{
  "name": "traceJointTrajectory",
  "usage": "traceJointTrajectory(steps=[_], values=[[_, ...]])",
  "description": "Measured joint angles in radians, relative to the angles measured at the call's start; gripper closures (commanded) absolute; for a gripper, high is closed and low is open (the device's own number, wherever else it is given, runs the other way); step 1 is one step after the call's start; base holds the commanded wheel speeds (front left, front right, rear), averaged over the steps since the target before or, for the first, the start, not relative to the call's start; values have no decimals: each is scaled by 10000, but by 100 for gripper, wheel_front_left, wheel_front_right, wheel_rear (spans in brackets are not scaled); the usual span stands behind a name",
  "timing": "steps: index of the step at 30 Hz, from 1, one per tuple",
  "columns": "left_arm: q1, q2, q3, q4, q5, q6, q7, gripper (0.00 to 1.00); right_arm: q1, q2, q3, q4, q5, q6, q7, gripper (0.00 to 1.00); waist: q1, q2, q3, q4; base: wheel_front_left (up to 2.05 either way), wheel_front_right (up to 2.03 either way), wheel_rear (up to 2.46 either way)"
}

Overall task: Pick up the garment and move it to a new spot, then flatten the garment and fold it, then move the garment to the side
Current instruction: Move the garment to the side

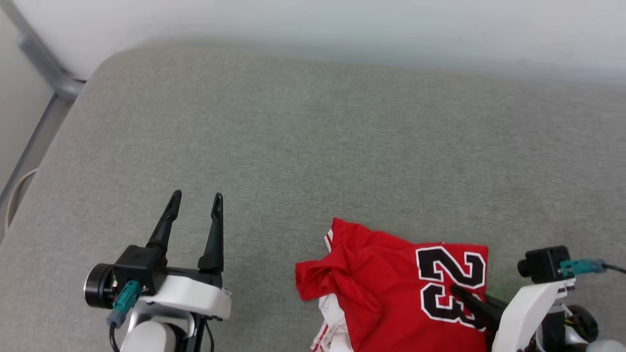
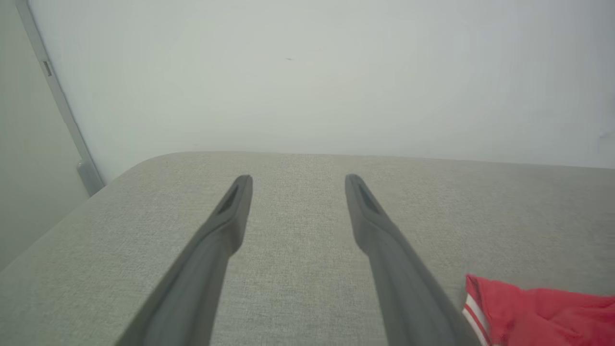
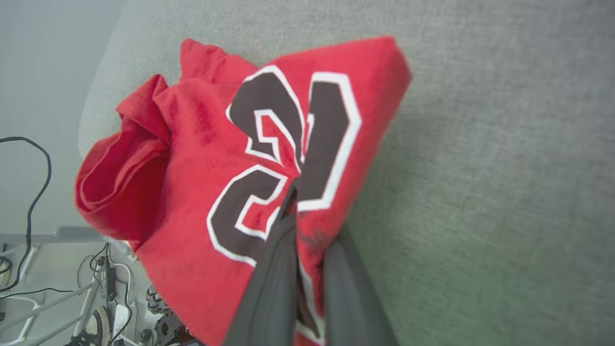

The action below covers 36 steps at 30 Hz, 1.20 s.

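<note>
step: judged to be the pick-up, first part of the task; nothing flattened or folded yet.
right gripper [image 3: 297, 202]: nearest, at 5 o'clock in the head view. Fingers drawn close and pinching cloth, one on top over the black "23", the other apparently under the fabric.
garment [image 1: 386, 288]: bunched red heap at the near edge of the cushion [image 1: 313, 137], 5 o'clock. Left part rolled into a thick fold, white trim showing low down. The wrist view suggests some cloth overhangs the edge, with cables and floor below.
grip note: single pinch near one side, so I expect the rest to hang and trail.
how to do it well: raise straight up until the hanging part clears the edge, then carry toward 12 o'clock onto bare cushion; go slowly so the pinch does not slip.
left gripper [image 1: 196, 195]: 7 o'clock, fingers well apart, nothing between them, over bare cushion, garment off at its 4 o'clock.
wall [image 2: 336, 72]: pale, behind the far edge at 12 o'clock.
</note>
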Motion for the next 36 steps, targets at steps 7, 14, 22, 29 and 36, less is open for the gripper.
traceJointTrajectory(steps=[7, 14, 22, 29, 36], values=[[362, 65, 79, -146, 148, -92, 0, 0, -86, -844, 263, -917, -959, 0, 61, 100, 0, 0, -432, -1090, 0, 0, 0], [430, 128, 13, -345, 293, -140, 0, 0, -415, -1432, 56, -1126, -1294, 0, 236, 100, 0, 0, -573, -2580, 0, 0, 0], [-119, 479, -153, -918, 539, -267, 134, 0, -2116, -1753, 199, -144, -1469, 0, -272, 100, -1, 0, 7, -4188, 0, 0, 0], [-1156, 834, -468, -1661, 754, -472, 558, 0, -3968, -2341, -290, 1446, -1557, 2, -1152, 100, 0, 0, 1466, -4884, 0, 0, 0], [-2242, 1114, -752, -2295, 905, -646, 886, 0, -5261, -3010, -1432, 2897, -2006, 4, -1615, 100, 1, 0, 3013, -5042, 0, 0, 0]])
